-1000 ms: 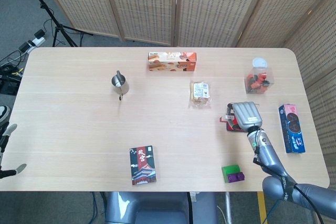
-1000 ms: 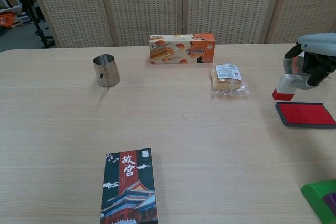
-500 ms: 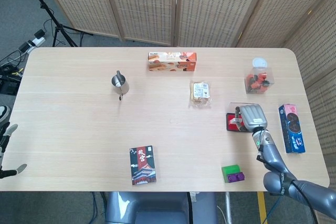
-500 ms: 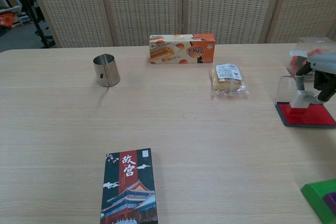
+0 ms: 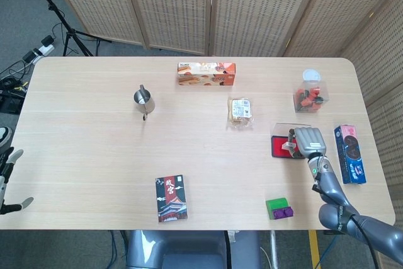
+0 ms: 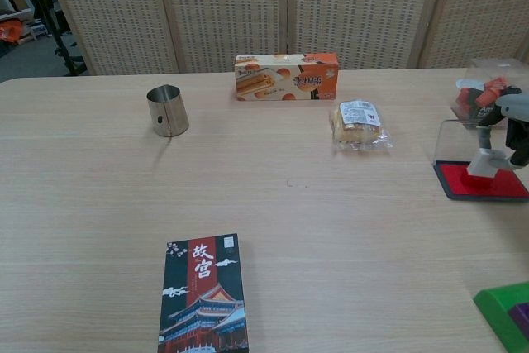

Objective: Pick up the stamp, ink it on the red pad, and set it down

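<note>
A: Where do we log the stamp (image 6: 484, 164) now?
B: Standing on the red ink pad (image 6: 463, 188), near the right edge of the tabletop (image 5: 94, 155). In the chest view its base sits tilted on the red surface, toward the pad's right part. Half a second ago we had it further left on the pad, and a second ago it was lifted clear, beside the pad's far left corner.

A: And the right hand (image 5: 306, 142)?
B: We see it over the pad in the head view, fingers curled down around the stamp's handle, so it holds the stamp. In the chest view several fingers show at the frame's right side, gripping the stamp. It has shifted rightward since the earlier frames, toward the blue snack box (image 5: 350, 154) by the right edge.

A: Left hand?
B: Only fingertips (image 5: 15, 154) at the left edge of the head view, off the tabletop. It is wide open. Position matches the earlier frames.

A: Anything else moved?
B: Nothing that we can see. Orange biscuit box (image 6: 286, 76) by the far edge, steel cup (image 6: 167, 110) left of it, wrapped bun (image 6: 358, 123) in the middle right. The clear tub with red contents (image 5: 309, 95) stays just behind the pad. The dark box with the palace picture (image 6: 202, 293) is by the near edge, and the green and purple block (image 5: 279, 208) sits toward the near right corner.
</note>
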